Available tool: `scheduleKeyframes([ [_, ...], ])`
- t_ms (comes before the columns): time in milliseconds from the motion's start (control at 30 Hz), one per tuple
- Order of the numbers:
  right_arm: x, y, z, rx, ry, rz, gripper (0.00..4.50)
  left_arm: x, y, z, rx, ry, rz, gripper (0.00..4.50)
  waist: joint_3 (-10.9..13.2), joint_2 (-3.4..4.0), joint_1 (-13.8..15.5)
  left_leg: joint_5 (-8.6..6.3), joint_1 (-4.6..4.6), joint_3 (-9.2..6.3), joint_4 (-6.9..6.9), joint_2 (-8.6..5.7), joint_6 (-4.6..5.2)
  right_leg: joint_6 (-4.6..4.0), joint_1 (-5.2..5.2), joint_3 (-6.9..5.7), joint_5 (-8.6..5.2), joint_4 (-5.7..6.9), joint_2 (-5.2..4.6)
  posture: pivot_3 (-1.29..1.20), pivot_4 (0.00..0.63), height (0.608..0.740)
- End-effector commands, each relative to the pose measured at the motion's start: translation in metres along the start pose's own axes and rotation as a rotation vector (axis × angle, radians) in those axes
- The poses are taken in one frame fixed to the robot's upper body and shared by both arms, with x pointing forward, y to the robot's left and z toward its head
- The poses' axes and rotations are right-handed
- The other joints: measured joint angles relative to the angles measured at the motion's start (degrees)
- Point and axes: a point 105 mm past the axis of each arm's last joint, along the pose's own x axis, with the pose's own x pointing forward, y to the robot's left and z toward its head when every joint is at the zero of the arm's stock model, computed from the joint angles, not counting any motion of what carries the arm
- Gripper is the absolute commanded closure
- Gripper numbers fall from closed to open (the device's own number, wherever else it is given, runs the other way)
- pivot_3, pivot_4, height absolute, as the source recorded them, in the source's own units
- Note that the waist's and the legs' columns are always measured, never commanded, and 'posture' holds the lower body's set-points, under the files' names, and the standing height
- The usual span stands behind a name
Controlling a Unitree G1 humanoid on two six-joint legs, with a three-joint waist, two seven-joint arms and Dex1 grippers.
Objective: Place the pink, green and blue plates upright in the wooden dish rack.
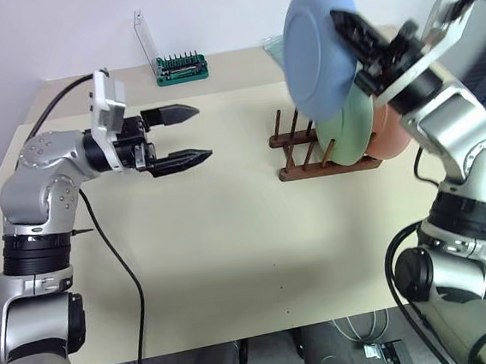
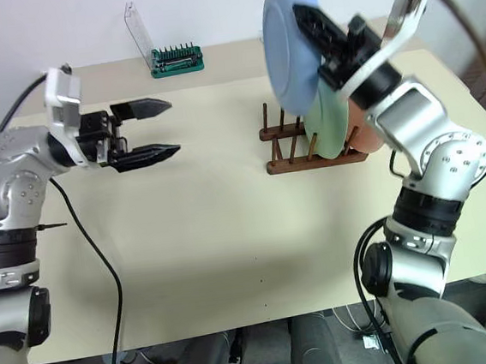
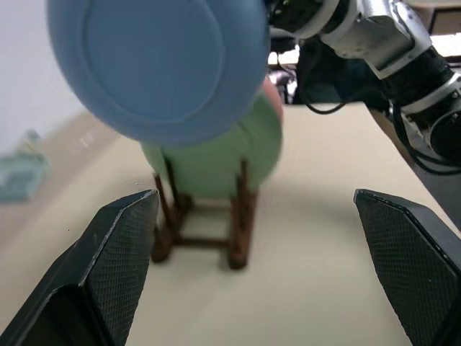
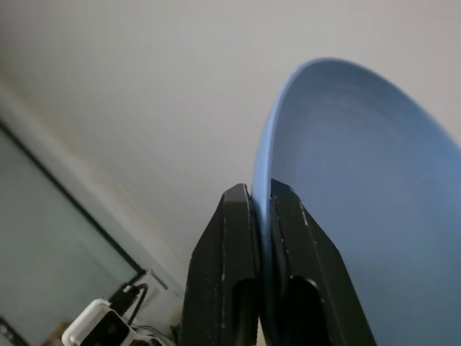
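My right gripper (image 1: 347, 27) is shut on the rim of the blue plate (image 1: 318, 47) and holds it upright in the air, above the left end of the wooden dish rack (image 1: 303, 157). In the right wrist view its fingers (image 4: 238, 238) pinch the blue plate's (image 4: 360, 187) edge. The green plate (image 1: 351, 128) stands upright in the rack. Right behind it stands the pink plate (image 1: 390, 138), mostly hidden. Several free pegs remain at the rack's left end. My left gripper (image 1: 200, 133) hovers open and empty over the table, left of the rack, pointing at it.
A green screwdriver-bit holder (image 1: 182, 66) with its clear lid up stands at the table's (image 1: 232, 252) far edge. A pale green item (image 1: 272, 48) lies at the far edge behind the blue plate. A black cable (image 1: 118, 271) crosses the table's left side.
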Motion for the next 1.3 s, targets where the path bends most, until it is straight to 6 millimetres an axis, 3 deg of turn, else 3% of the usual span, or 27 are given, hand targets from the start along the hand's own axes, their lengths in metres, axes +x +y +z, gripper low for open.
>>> scheduleKeyframes([
  [33, 0.002, 0.013, 0.010, -0.001, -0.041, 0.042, 4.50, 0.004, -0.002, 0.018, 0.062, -0.028, -0.013, 0.06, 0.0, 0.01, 0.0, 0.00, 0.00, 0.03, 0.01, 0.00, 0.00, 0.00, 0.00, 0.01, 0.00, 0.00, 0.00, 0.00, 0.150, 0.740],
  [833, -0.002, -0.011, -0.008, 0.056, -0.016, -0.103, 4.50, 0.009, 0.004, 0.025, 0.125, -0.053, 0.032, 0.06, 0.0, 0.01, 0.0, 0.00, 0.00, 0.03, 0.00, 0.04, 0.01, 0.00, -0.01, 0.00, 0.00, -0.02, 0.03, 0.00, 0.150, 0.740],
  [1000, -0.001, -0.018, -0.014, 0.019, -0.003, -0.144, 4.50, 0.010, 0.006, 0.029, 0.124, -0.063, 0.041, 0.06, 0.0, 0.01, 0.0, 0.00, 0.00, 0.04, 0.00, 0.04, 0.01, 0.00, 0.01, 0.00, 0.00, -0.02, 0.03, 0.00, 0.150, 0.740],
  [1100, 0.000, -0.012, -0.023, -0.071, 0.047, -0.104, 4.50, 0.010, 0.006, 0.027, 0.129, -0.056, 0.043, 0.06, 0.0, 0.01, 0.0, 0.00, 0.01, 0.05, 0.00, 0.04, 0.01, 0.00, 0.00, 0.00, 0.00, -0.02, 0.03, 0.00, 0.150, 0.740],
  [1200, 0.002, -0.010, -0.019, -0.110, 0.032, -0.088, 4.50, 0.011, 0.006, 0.028, 0.129, -0.060, 0.045, 0.06, 0.0, 0.01, 0.0, 0.00, 0.00, 0.05, 0.00, 0.04, 0.01, 0.00, 0.00, 0.00, 0.00, -0.02, 0.03, 0.00, 0.150, 0.740],
  [1233, 0.003, -0.007, -0.018, -0.130, 0.028, -0.071, 3.81, 0.011, 0.006, 0.029, 0.129, -0.062, 0.045, 0.00, 0.0, 0.01, 0.0, 0.00, 0.00, 0.05, 0.01, 0.04, 0.01, 0.00, 0.00, 0.00, 0.00, -0.02, 0.03, 0.00, 0.150, 0.740],
  [1300, 0.004, -0.006, -0.017, -0.161, 0.030, -0.067, 3.01, 0.011, 0.006, 0.029, 0.128, -0.064, 0.045, 0.00, 0.0, 0.01, 0.0, 0.00, 0.00, 0.05, 0.00, 0.04, 0.01, 0.00, 0.00, 0.00, 0.00, -0.02, 0.03, 0.00, 0.150, 0.740],
])
